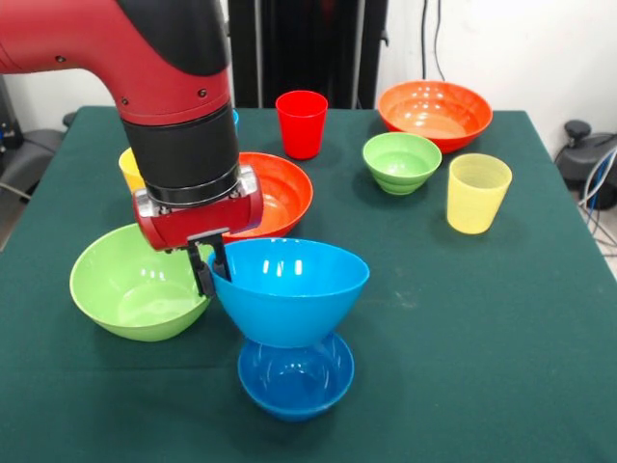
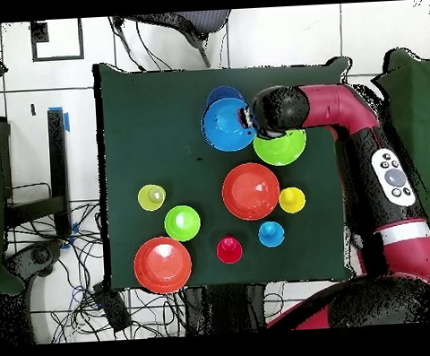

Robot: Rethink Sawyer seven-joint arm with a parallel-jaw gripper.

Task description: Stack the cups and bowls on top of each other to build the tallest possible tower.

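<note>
My gripper (image 1: 212, 267) is shut on the left rim of the big blue bowl (image 1: 289, 289), one finger inside and one outside. That bowl hangs upright with its base at the mouth of the small dark blue bowl (image 1: 296, 378); I cannot tell if they touch. In the overhead view the gripper (image 2: 249, 120) is at the big blue bowl's (image 2: 223, 126) right edge, with the dark blue bowl (image 2: 221, 96) peeking out past it. The big green bowl (image 1: 135, 285) sits just left of the gripper.
Behind the arm lie an orange-red bowl (image 1: 284, 193) and a part-hidden yellow cup (image 1: 129, 166). Farther back stand the red cup (image 1: 302, 122), small green bowl (image 1: 401, 161), second orange-red bowl (image 1: 436, 111) and pale yellow cup (image 1: 477, 193). The light blue cup (image 2: 271, 233) shows overhead.
</note>
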